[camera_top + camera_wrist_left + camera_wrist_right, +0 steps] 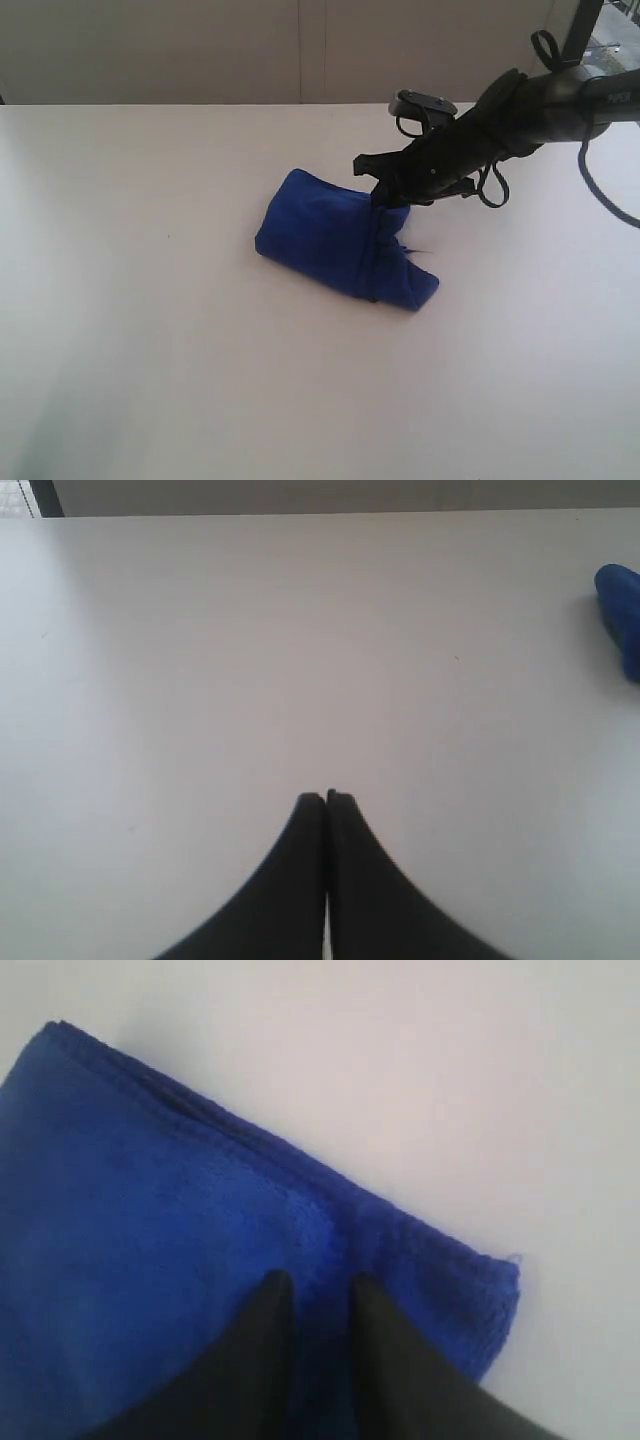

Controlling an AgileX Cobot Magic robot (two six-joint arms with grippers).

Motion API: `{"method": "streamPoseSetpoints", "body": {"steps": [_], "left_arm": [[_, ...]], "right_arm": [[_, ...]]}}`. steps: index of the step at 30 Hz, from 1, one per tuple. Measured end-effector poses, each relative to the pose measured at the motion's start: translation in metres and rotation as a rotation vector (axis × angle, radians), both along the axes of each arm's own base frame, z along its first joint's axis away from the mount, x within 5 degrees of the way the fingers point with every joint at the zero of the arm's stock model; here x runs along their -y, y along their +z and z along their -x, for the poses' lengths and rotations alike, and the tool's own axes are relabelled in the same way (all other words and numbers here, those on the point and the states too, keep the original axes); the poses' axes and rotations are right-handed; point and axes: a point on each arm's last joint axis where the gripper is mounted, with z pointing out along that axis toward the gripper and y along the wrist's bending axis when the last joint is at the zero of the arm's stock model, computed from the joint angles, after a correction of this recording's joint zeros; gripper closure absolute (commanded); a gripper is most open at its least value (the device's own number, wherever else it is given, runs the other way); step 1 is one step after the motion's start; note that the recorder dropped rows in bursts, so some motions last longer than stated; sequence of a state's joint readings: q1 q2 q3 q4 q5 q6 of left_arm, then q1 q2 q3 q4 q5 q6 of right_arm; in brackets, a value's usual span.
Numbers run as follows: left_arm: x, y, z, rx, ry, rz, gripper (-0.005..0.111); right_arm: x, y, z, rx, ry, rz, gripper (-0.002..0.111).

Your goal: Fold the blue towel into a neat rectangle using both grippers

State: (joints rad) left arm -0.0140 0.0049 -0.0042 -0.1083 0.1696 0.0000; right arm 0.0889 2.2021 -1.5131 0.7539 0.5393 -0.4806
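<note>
Once the right gripper (318,1288) pinches a ridge of the blue towel (150,1210) between its jaws, now part open, it should probably lift slowly so the layers don't slide apart. The bundle's long axis slants across the fingers. The left gripper (327,800) is clenched on nothing, with the towel well off to its side.

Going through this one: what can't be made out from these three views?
1. Exterior view: the tips of the right pincer merge with the blue towel, so it cannot be told whether cloth is gripped.
2. Right wrist view: it is blurred, the frame edges cut off most of the towel, and the narrow gap at the pincer leaves the grip unclear.
3. Left wrist view: only a towel corner shows at the frame edge.
4. Exterior view: the shut left pincer lies outside the frame.
</note>
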Motion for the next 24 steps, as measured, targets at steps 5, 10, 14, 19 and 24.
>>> {"method": "streamPoseSetpoints", "body": {"steps": [5,10,14,19,24], "left_arm": [[0.0,0.0,0.0,0.0,0.0,0.0,0.107],[0.0,0.0,0.0,0.0,0.0,0.0,0.107],[0.0,0.0,0.0,0.0,0.0,0.0,0.107],[0.0,0.0,0.0,0.0,0.0,0.0,0.107],[0.0,0.0,0.0,0.0,0.0,0.0,0.107]], "right_arm": [[0.005,0.002,0.0,0.035,0.042,0.092,0.088],[0.004,0.011,-0.001,0.061,0.036,0.104,0.088],[-0.005,0.003,0.0,0.047,0.05,0.106,0.088],[-0.015,-0.001,0.002,0.043,0.079,0.111,0.088],[-0.032,-0.001,0.007,0.044,0.157,0.124,0.088]]}}
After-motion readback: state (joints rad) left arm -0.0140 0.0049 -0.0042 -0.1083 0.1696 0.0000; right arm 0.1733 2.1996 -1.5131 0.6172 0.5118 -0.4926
